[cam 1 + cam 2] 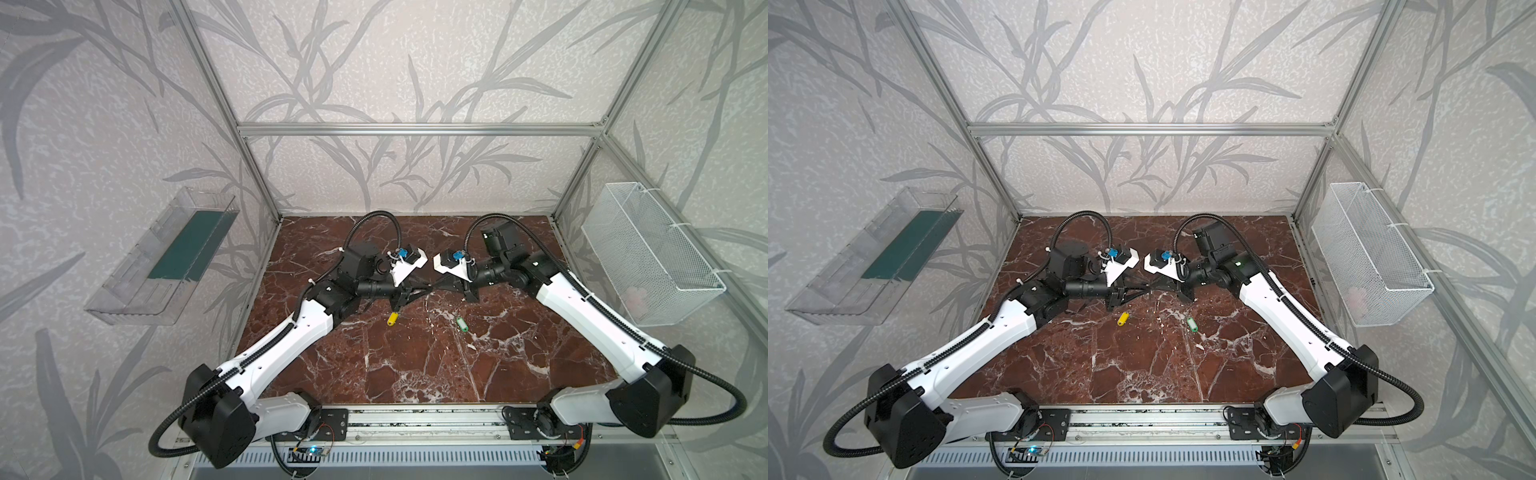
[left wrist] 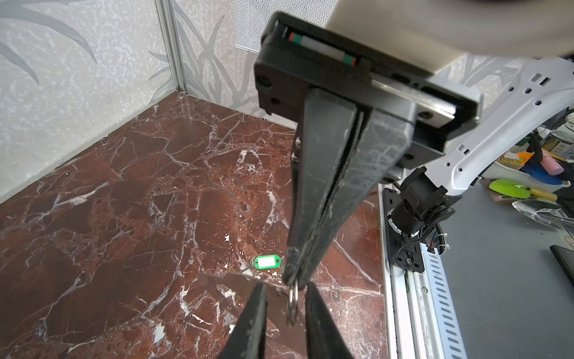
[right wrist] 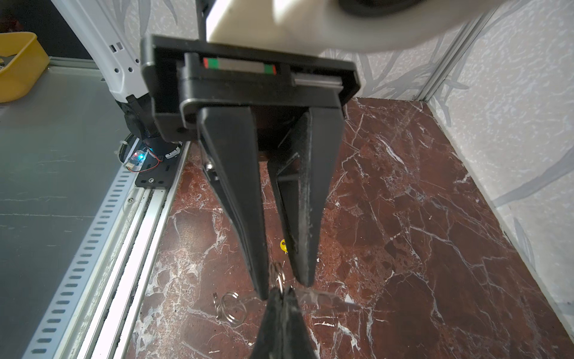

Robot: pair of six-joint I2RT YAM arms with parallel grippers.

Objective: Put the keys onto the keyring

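Right gripper (image 2: 293, 278) clenched on keyring (image 2: 293, 300), small metal split ring, above marble table (image 1: 415, 365). Left gripper (image 3: 284, 287) parted, fingers (image 2: 254, 323) flanking ring. Yellow key tag (image 1: 392, 318), green key tag (image 1: 461, 324) lie loose below. Best next: close left squarely, keep ring from twisting.

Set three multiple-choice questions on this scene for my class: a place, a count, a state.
1. On the table, where does the green key lie from the yellow key in both top views? A left; B right; C on top of it.
2. How many keys lie on the table? A one; B two; C four.
3. How is the right pincer? A wide open; B shut on the green key; C shut on the keyring.
Answers: B, green sits further right; B, one yellow, one green; C, the left wrist view shows its fingers together, the metal ring at their tips.
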